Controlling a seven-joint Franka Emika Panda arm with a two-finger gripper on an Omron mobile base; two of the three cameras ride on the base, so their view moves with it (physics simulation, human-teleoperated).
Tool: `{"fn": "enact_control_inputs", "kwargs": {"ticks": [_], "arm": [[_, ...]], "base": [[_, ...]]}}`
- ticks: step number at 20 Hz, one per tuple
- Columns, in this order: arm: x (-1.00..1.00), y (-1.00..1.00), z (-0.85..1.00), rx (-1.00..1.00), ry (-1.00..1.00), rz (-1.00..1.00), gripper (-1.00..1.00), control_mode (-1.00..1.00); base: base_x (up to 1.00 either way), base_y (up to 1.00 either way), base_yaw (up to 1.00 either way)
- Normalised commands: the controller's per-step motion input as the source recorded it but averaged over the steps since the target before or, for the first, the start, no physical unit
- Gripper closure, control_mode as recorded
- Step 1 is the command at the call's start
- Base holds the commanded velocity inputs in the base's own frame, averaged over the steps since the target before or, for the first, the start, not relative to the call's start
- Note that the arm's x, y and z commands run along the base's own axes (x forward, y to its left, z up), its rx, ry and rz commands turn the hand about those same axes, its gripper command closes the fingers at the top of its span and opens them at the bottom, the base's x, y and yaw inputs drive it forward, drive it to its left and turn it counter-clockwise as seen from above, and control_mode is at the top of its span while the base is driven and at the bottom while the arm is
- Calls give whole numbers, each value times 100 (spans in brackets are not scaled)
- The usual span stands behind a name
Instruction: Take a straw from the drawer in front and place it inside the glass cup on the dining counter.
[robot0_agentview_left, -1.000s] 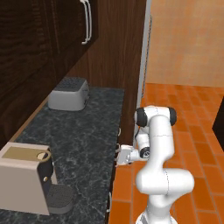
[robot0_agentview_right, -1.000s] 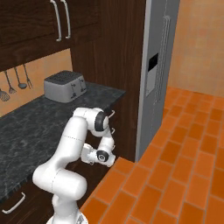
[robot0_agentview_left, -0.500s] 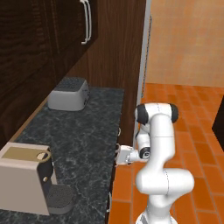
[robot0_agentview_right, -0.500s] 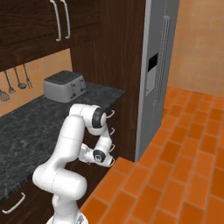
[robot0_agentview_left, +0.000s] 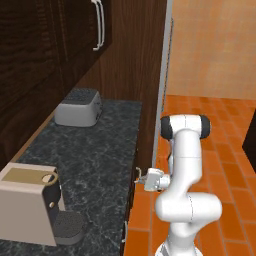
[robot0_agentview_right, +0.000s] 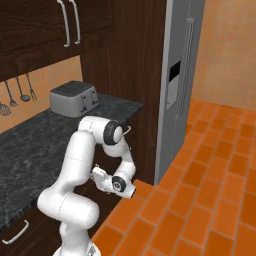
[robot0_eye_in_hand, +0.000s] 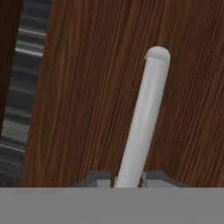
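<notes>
Gripper (robot0_eye_in_hand: 128, 180) fingertips sit tight on either side of the silvery handle (robot0_eye_in_hand: 143, 118) at the bottom centre of the hand view, clenched on it, with the dark brown drawer (robot0_eye_in_hand: 96, 87) front filling the frame behind. In the left base view the gripper (robot0_agentview_left: 140, 179) pulls the drawer out from the cabinet face just under the edge of the black speckled counter (robot0_agentview_left: 95, 160), lower centre of frame. A grey toaster (robot0_agentview_left: 77, 107) stands at upper left, and a beige coffee machine (robot0_agentview_left: 32, 200) at lower left.
</notes>
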Motion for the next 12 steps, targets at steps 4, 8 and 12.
{"fn": "enact_control_inputs", "kwargs": {"ticks": [4,8,12], "arm": [[-47,-97,13,-2,9,-5,100,-100],[-41,-99,12,-5,13,-5,100,-100],[-39,-100,11,-11,17,-4,100,-100]], "base": [[0,0,0],[0,0,0],[0,0,0]]}}
